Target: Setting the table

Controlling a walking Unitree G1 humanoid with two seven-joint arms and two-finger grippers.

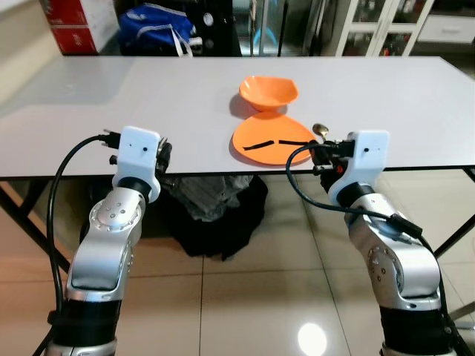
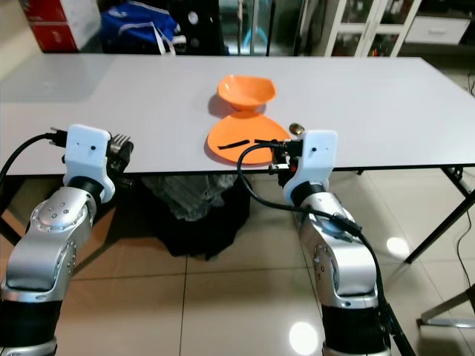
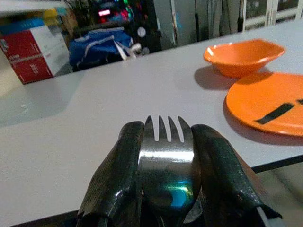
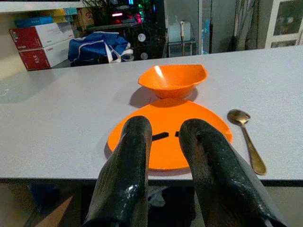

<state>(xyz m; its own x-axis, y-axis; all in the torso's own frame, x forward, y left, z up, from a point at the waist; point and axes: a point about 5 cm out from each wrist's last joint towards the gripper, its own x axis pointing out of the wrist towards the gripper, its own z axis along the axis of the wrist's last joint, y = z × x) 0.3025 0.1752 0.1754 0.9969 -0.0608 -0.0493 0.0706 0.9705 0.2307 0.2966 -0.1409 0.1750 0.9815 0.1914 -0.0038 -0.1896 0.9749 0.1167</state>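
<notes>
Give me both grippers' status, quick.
Left gripper: closed on the fork, at the table's near edge.
Right gripper: open, empty, facing the orange plate.

Table [image 1: 148, 111]: smooth matt grey-white top. 
Plate [image 4: 168, 137] and bowl [image 4: 173, 79]: orange plastic, slight sheen. 
Fork [image 3: 165, 156]: polished metal, mirror-bright, between the left gripper's [image 3: 165, 170] glossy black fingers [image 3: 118, 179]. 
Spoon [image 4: 246, 137]: dull brass-toned metal. 
Floor [image 1: 245, 297]: glossy tile. 
Bag [image 4: 97, 47]: blue cloth. 
Boxes [image 4: 40, 45]: red and white cardboard.
</notes>
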